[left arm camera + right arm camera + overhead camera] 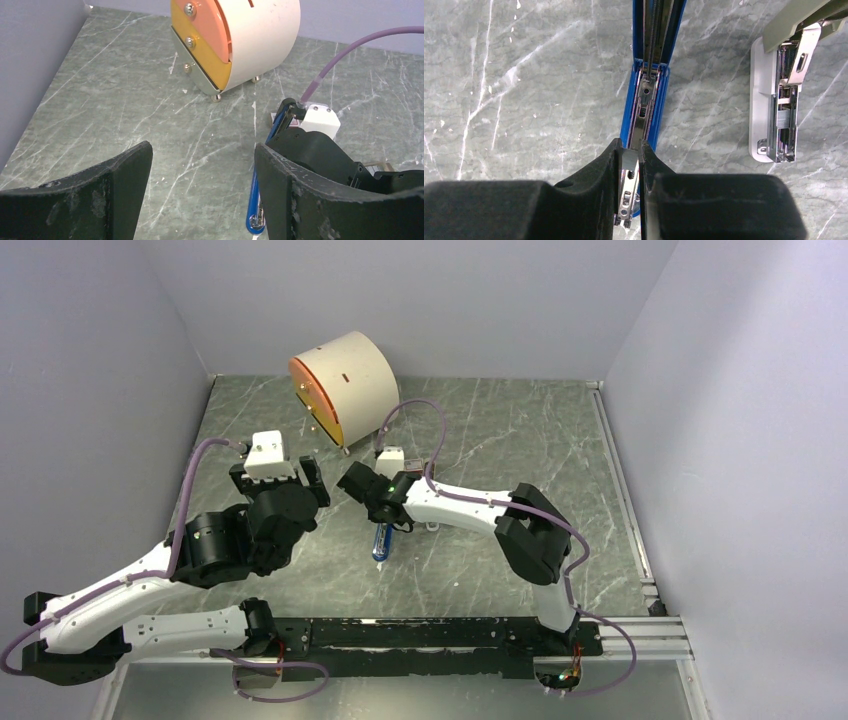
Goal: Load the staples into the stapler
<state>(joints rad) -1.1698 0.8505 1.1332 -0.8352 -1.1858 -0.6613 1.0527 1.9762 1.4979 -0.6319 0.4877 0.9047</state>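
Note:
The blue stapler (651, 95) lies open on the table, its silver channel facing up; it also shows in the top view (381, 542) and the left wrist view (254, 200). My right gripper (640, 156) is directly above the stapler's near end. Its jaws are closed on a thin silvery-grey piece that looks like the staples (629, 161), held upright over the channel. The shiny end of the channel shows just below it between the fingers. My left gripper (202, 167) is open and empty, to the left of the stapler, over bare table.
A grey-green stapler (776, 105) lies open to the right of the blue one. A round white drawer unit (345, 385) with orange and yellow fronts (202, 40) stands at the back. Grey walls enclose the table on three sides.

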